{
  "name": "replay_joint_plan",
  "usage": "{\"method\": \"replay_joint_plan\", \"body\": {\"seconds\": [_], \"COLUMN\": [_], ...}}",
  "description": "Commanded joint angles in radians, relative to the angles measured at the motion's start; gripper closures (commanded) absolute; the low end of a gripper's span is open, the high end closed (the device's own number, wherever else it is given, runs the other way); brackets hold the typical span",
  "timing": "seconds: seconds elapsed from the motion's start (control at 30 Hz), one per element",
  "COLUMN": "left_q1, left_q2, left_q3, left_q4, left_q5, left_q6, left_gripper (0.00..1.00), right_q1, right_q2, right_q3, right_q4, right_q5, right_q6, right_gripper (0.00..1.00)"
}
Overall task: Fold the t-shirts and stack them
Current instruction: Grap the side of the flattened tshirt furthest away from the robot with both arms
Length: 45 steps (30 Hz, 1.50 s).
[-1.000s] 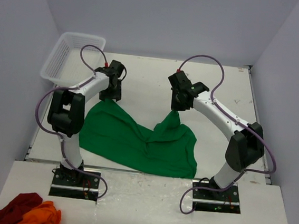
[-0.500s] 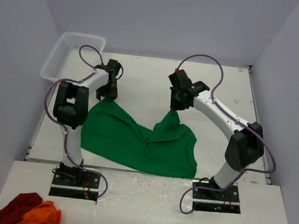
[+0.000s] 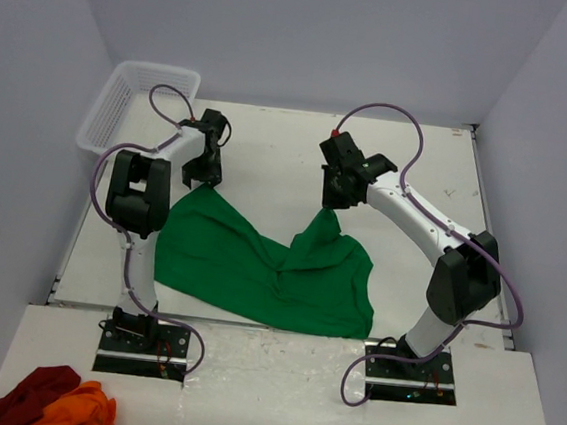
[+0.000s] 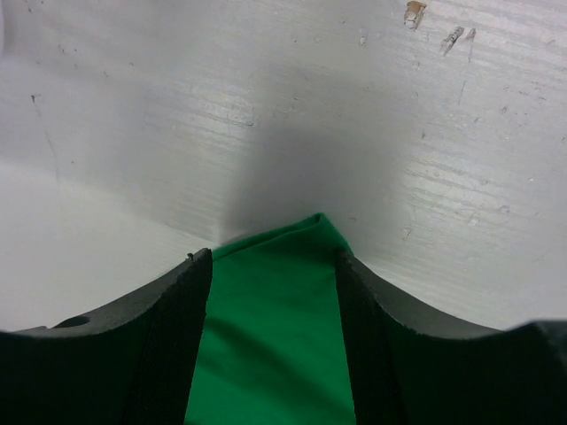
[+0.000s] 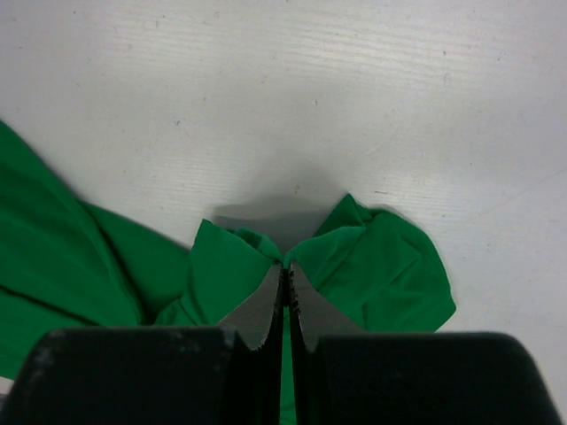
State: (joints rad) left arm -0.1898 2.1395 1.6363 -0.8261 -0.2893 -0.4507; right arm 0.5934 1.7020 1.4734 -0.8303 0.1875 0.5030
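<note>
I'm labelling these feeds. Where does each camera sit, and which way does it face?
Top external: above, behind the arms, looking down on the table; both arms show.
Left wrist: on the left gripper, facing down; t-shirt corner between open fingers.
Right wrist: on the right gripper, facing down; shut fingers pinch t-shirt.
Shared: the t-shirt.

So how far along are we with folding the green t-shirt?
Nothing looks folded: the t-shirt lies rumpled on the table. In hand, the right gripper has its fingers shut on a bunch of its far edge, and the left gripper hangs open with a corner of the shirt between its fingers. Left: close on that corner, spread it flat, fold it, stack it.
</note>
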Motion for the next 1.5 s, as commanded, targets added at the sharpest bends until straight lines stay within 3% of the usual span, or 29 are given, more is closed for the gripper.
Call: {"method": "replay_joint_plan", "body": {"seconds": [0.0, 1.47], "left_q1": [0.009, 0.007], "left_q2": [0.010, -0.036], "left_q3": [0.014, -0.055], "left_q4": [-0.002, 0.047], "left_q5": [0.029, 0.095], "left_q6": [0.015, 0.029], "left_gripper": [0.41, 0.41], "right_q1": [-0.004, -0.004], "right_q2": [-0.022, 0.007], "right_q3": [0.025, 0.045], "right_q4": [0.020, 0.000], "right_q5": [-0.013, -0.022], "right_q6": [-0.015, -0.014], "right_gripper": [1.00, 1.00]}}
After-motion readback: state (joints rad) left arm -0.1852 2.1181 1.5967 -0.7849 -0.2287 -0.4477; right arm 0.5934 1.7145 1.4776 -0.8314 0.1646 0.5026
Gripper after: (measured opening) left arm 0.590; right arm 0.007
